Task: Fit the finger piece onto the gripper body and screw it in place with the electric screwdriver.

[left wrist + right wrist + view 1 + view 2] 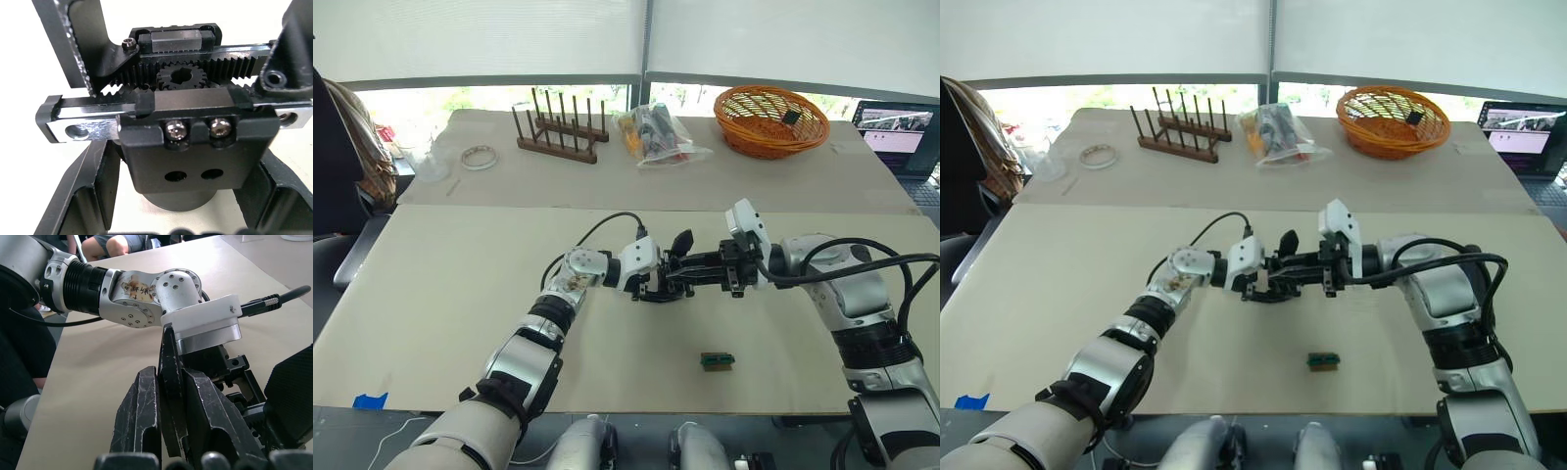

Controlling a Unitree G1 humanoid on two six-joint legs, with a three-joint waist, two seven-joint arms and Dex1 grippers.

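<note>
Left gripper grips gripper body, its rails crosswise.

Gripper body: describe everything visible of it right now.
The gripper body is a small black assembly held above the table between the two arms, within the left gripper. Up close it shows a round dark base, a black block with two silvery screws and two empty holes, silvery metal rails with end holes, toothed black racks and a central gear. One pointed black finger sticks up from it. The right gripper is closed on a thin black piece right beside it.
</note>
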